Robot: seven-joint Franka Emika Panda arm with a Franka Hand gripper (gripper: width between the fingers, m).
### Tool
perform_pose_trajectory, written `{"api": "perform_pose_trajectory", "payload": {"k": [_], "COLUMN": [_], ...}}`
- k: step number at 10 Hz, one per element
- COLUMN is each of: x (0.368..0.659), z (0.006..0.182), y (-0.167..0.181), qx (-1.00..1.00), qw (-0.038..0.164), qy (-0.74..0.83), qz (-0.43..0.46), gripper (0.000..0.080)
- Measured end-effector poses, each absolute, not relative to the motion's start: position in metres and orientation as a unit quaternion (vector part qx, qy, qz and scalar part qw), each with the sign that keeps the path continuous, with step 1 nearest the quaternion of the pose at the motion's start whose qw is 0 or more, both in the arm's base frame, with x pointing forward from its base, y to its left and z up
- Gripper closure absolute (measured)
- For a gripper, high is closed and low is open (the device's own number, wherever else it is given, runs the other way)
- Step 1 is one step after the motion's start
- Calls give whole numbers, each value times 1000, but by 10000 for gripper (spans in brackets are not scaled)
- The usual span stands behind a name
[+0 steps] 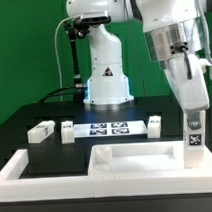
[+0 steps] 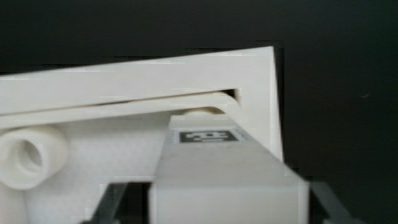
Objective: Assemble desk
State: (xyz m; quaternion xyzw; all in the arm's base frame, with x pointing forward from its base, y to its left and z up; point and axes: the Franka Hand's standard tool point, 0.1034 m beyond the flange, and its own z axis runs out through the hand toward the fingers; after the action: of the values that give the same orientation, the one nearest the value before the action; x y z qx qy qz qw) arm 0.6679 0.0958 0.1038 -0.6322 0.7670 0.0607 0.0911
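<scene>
Desk, where does it lie? (Obs. 1)

Slab [image 1: 131, 161] flat at the near side, tucked inside the rim [image 1: 37, 169]. Three legs loose on the black table in a far row: two towards the exterior view's left [image 1: 40, 133] [image 1: 67, 131], one towards its right [image 1: 155, 124], with the marker board [image 1: 110, 129] between them. (Obs. 2)

And the fourth leg? (Obs. 1)

Fourth leg [image 1: 194, 138] is in the gripper [image 1: 193, 112]. The jaws are clamped on its upper part. It stands upright, tag facing the camera, over the slab's end on the exterior view's right. Whether its foot touches the slab, I cannot tell. (Obs. 2)

Wrist view add anything? (Obs. 1)

Leg [image 2: 222, 175] runs down between the dark fingers [image 2: 118, 205], over the slab [image 2: 107, 150] near the rim's corner [image 2: 263, 80]. A round socket [image 2: 25, 160] shows on the slab, off to one side of the leg, not under it. (Obs. 2)

Step in hand? (Obs. 1)

My reading: fastening the first leg at its mount. Task is early, three legs untouched. (Obs. 2)

Next move? (Obs. 1)

Probably keep the leg plumb and seat it, with a twist if the joint is threaded. The rim is just beside, so there is little room for the fingers. (Obs. 2)
</scene>
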Motion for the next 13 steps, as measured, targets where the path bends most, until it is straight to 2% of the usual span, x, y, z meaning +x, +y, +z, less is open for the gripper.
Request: {"api": "perform_pose_trajectory", "payload": {"k": [2, 3, 4, 7, 9, 11, 12, 13], "x": [668, 668, 667, 666, 666, 663, 662, 661], "z": [104, 104, 103, 103, 102, 103, 102, 101], "y": [96, 96, 96, 98, 98, 97, 96, 96], "qx": [-636, -653, -732, -813, -853, -944, -973, -980], "qw": [92, 93, 92, 96, 93, 63, 61, 62], "qy": [764, 749, 674, 574, 513, 322, 222, 191], "qz": [60, 58, 44, 33, 26, 6, 2, 4], "gripper": [506, 296, 196, 152, 151, 151, 151, 151]}}
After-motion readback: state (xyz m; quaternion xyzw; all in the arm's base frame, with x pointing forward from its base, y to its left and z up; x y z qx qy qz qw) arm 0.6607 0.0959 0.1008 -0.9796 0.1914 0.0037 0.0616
